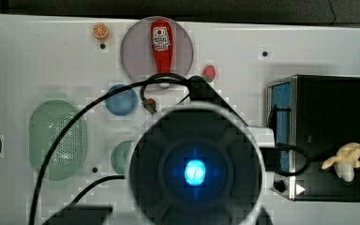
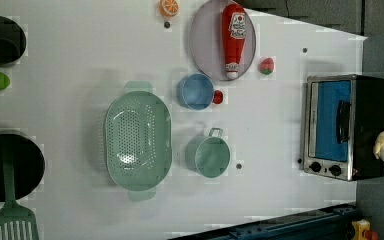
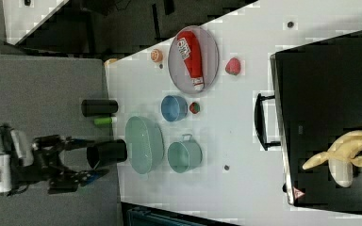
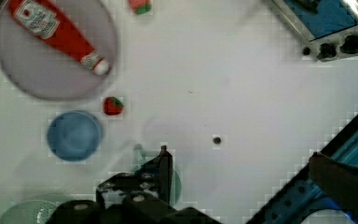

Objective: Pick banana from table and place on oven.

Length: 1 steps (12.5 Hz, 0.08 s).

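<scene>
Pale-yellow banana [image 3: 343,157] lying on the black top of the oven [image 3: 320,94], peel strips splayed, well apart from the gripper [image 3: 82,160]. Seen in the right view, from left to right: gripper at far left, off the white table [image 3: 245,141], fingers spread wide and holding nothing; then green colander [image 3: 143,144], teal cup [image 3: 184,157] and blue bowl [image 3: 173,108], all nearer to the gripper than the oven is; then oven at far right, with banana resting toward the right view's lower right corner of its roof. Same placement confirmed in the top view: banana [image 1: 346,161] on oven [image 1: 330,112], beyond the arm's wrist housing. Judged from this layout: pick done, placement done, release done. Nothing left of the task beyond parking the arm.
</scene>
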Motion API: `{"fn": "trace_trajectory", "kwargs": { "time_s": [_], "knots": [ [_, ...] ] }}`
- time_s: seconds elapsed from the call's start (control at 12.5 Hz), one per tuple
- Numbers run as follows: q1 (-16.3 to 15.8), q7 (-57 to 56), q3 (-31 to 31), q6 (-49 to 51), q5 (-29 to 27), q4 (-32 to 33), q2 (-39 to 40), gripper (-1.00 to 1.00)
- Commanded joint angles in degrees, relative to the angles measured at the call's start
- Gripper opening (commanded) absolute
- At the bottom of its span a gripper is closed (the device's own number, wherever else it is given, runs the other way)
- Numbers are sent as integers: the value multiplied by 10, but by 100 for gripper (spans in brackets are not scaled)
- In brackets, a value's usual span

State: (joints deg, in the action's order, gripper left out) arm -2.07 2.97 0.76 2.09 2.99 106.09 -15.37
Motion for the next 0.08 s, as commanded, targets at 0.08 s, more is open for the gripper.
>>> {"fn": "trace_trajectory", "kwargs": {
  "time_s": [0.08],
  "knots": [
    [12, 27, 11, -1, -4, -6, -6, 100]
  ]
}}
